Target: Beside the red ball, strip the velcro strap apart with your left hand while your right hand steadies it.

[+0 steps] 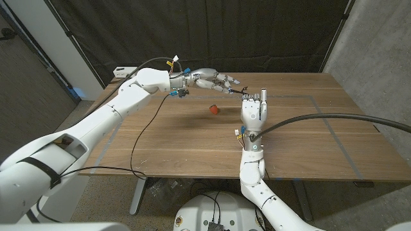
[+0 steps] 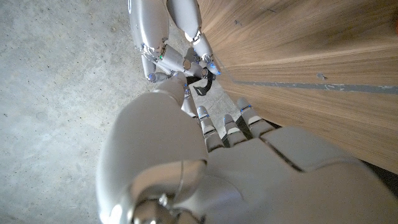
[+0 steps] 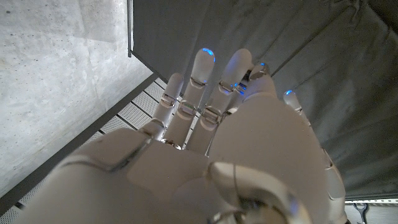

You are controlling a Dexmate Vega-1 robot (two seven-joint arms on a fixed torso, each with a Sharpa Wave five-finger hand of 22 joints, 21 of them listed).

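Observation:
A small red ball (image 1: 214, 110) lies on the wooden table (image 1: 308, 144) near its middle. Just right of and beyond it, a short black velcro strap (image 1: 244, 94) hangs in the air between my two hands. My left hand (image 1: 215, 80) reaches in from the left above the ball and pinches one end. My right hand (image 1: 253, 112) stands upright, fingers up, and holds the other end at its fingertips. In the left wrist view the strap (image 2: 202, 88) shows as a black loop between my left hand (image 2: 249, 162) and the right hand (image 2: 165, 43). My right hand (image 3: 205, 149) shows against the curtain.
Grey tape lines (image 1: 334, 135) mark the table top. A black cable (image 1: 136, 144) droops from my left arm over the table's left part. A white box (image 1: 122, 69) sits at the far left corner. A black curtain (image 1: 257, 32) hangs behind the table.

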